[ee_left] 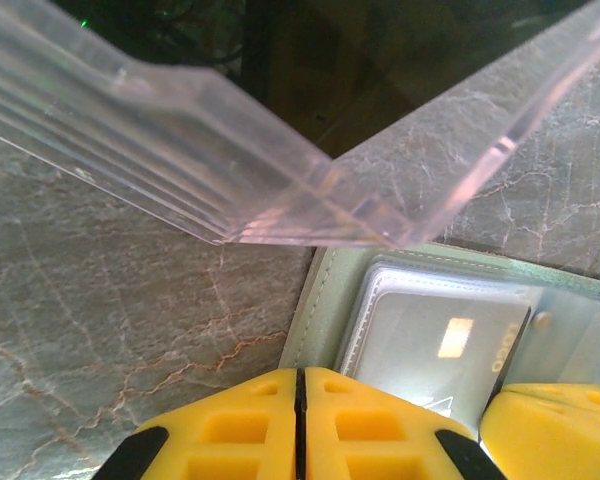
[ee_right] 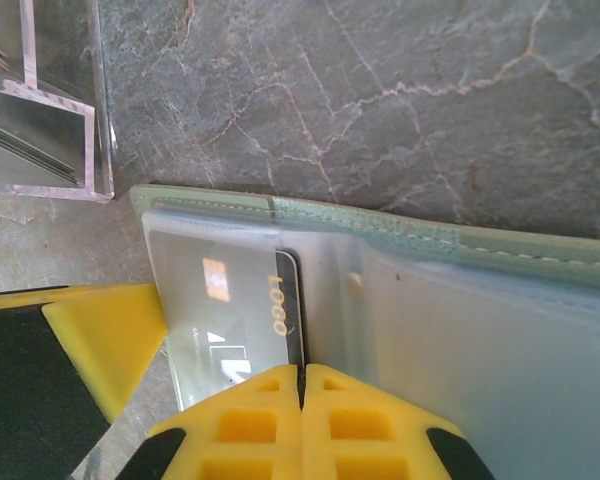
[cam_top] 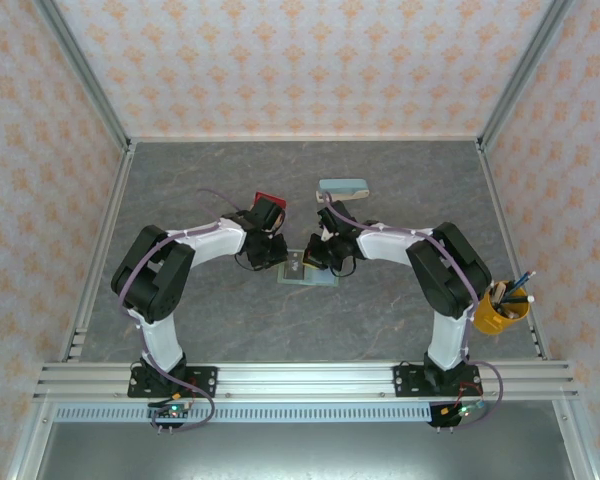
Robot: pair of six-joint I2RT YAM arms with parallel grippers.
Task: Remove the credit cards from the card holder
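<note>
**Card holder** (ee_right: 430, 233): lay open and flat at mid-table, between the two arms.
**Contents:** dark card (ee_right: 290, 300), under a clear sleeve, not yet out.
**Left gripper** (ee_left: 300, 425): jaws slightly open, at the holder's outer edge.
**Right gripper** (ee_right: 302, 420): jaws together at the card's edge; whether they pinched it could not be told.
**Risk:** a pull might have dragged the soft holder along, the sleeve gripping the card, unless the left gripper pinned it.

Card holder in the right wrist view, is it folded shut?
No, the card holder lies spread open, inner side up, with a dark card showing inside.
</note>
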